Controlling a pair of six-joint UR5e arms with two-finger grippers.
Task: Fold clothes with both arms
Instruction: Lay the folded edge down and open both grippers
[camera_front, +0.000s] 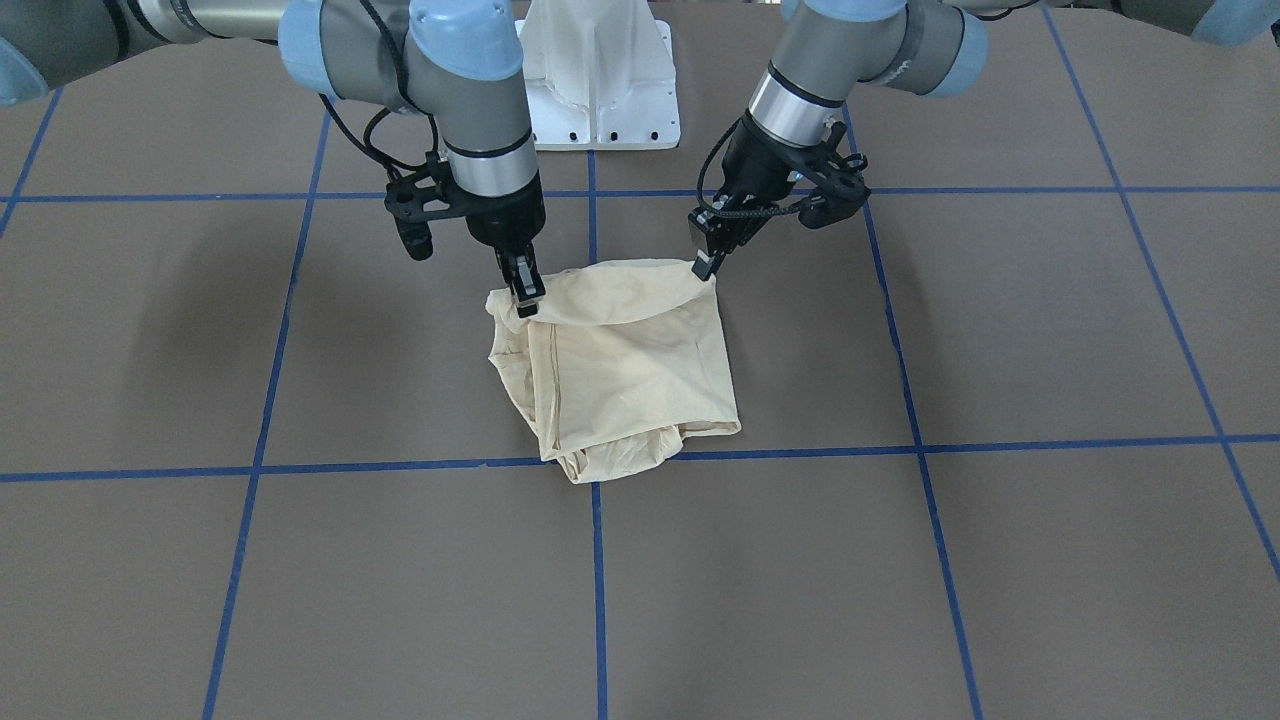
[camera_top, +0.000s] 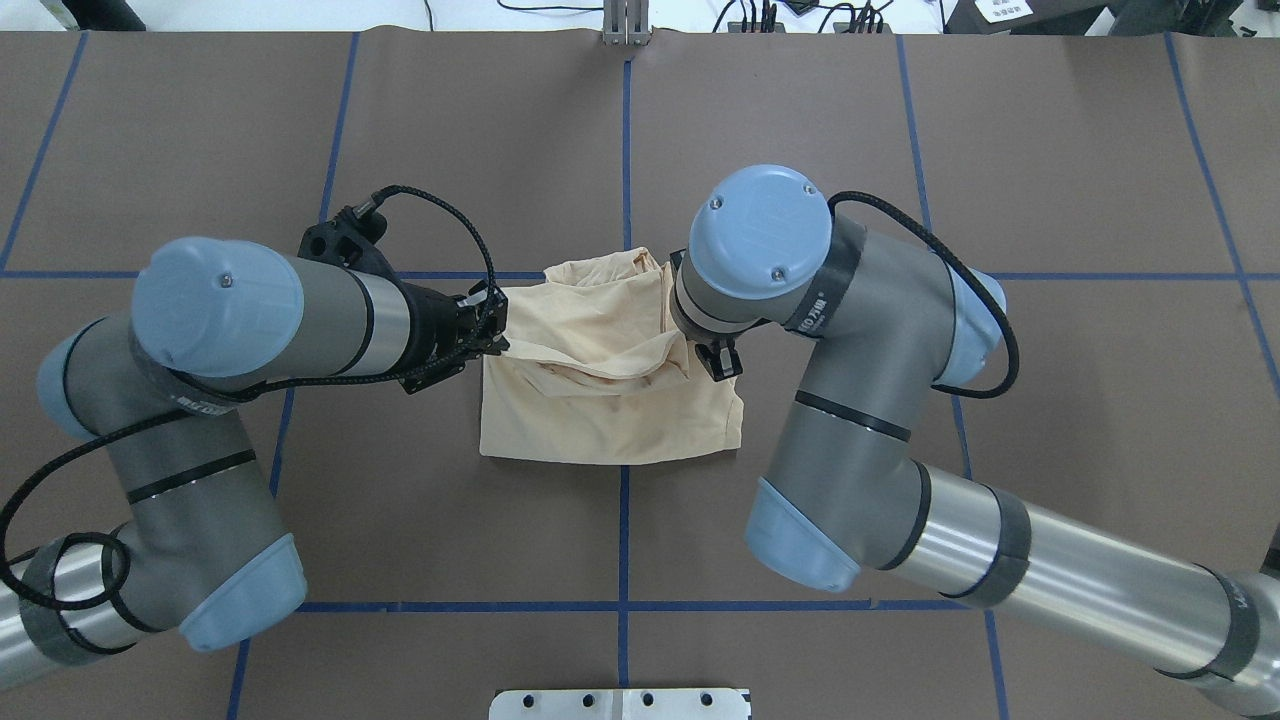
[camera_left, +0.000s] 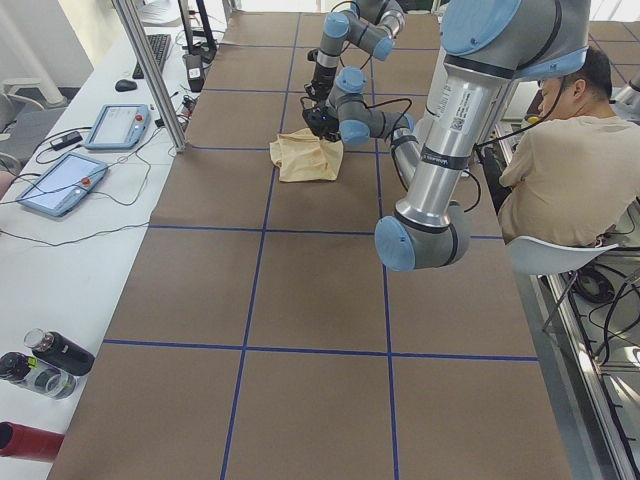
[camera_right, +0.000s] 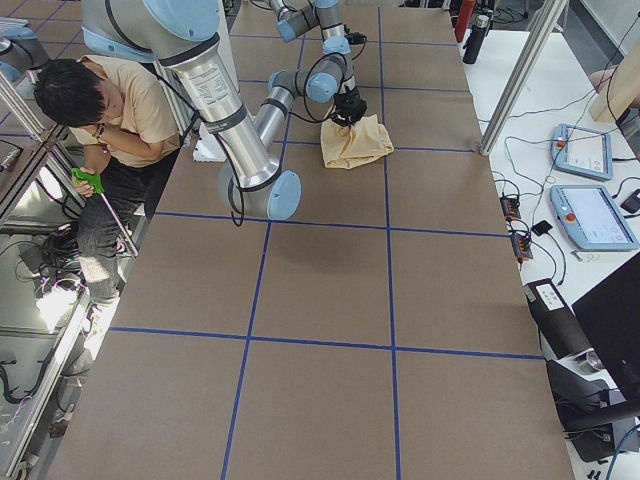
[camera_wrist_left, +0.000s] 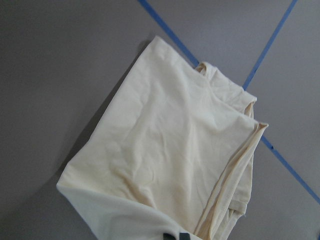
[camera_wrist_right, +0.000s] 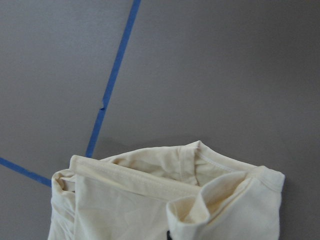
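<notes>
The clothes are one pale cream shirt (camera_front: 620, 370), folded into a rough square near the table's middle (camera_top: 600, 410). Its edge nearest the robot is raised off the table and sags between the two grippers. My left gripper (camera_front: 706, 264) is shut on one corner of that raised edge. At the other corner, my right gripper (camera_front: 526, 294) pinches the bunched fabric. In the overhead view the left gripper (camera_top: 493, 336) touches the cloth's side, while the right wrist hides the right gripper's fingers. Both wrist views are partly filled with cream cloth (camera_wrist_left: 170, 150) (camera_wrist_right: 150, 200).
Blue tape lines (camera_front: 596, 560) divide the brown table into squares. The white pedestal base (camera_front: 600, 90) stands behind the shirt. A seated person (camera_left: 560, 160) is beside the table on the robot's side. Tablets (camera_left: 60, 180) and bottles (camera_left: 40, 360) lie on a side bench.
</notes>
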